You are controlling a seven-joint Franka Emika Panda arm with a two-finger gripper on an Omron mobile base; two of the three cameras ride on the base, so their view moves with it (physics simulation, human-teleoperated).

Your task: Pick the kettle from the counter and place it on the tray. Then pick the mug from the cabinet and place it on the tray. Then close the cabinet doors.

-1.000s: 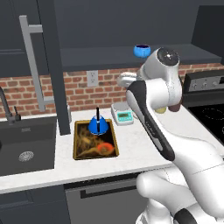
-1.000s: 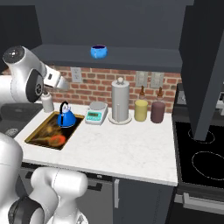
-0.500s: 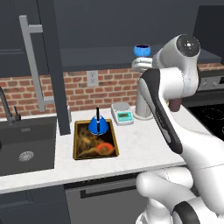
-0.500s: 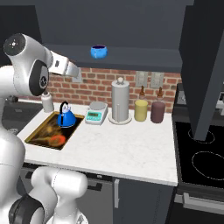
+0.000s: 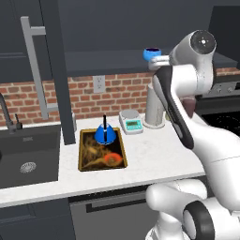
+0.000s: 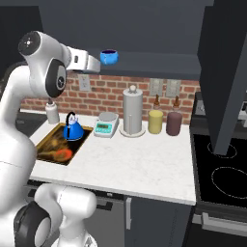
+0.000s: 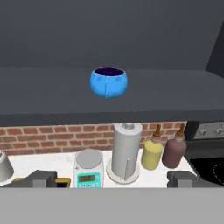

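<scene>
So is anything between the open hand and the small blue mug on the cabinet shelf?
Nothing visible. The small bright blue mug sits alone on the dark cabinet shelf, straight ahead of the open hand.

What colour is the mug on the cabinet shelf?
Bright blue with a dark inside; the mug shows best in the hand view.

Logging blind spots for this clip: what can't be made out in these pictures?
- Mug, left base view: its right side is hidden by the arm's hand.
- Gripper, hand view: only the finger tips rise above the bottom band.
- Tray, right base view: near-left corner behind the arm.
- Scale display: too small to read.
</scene>
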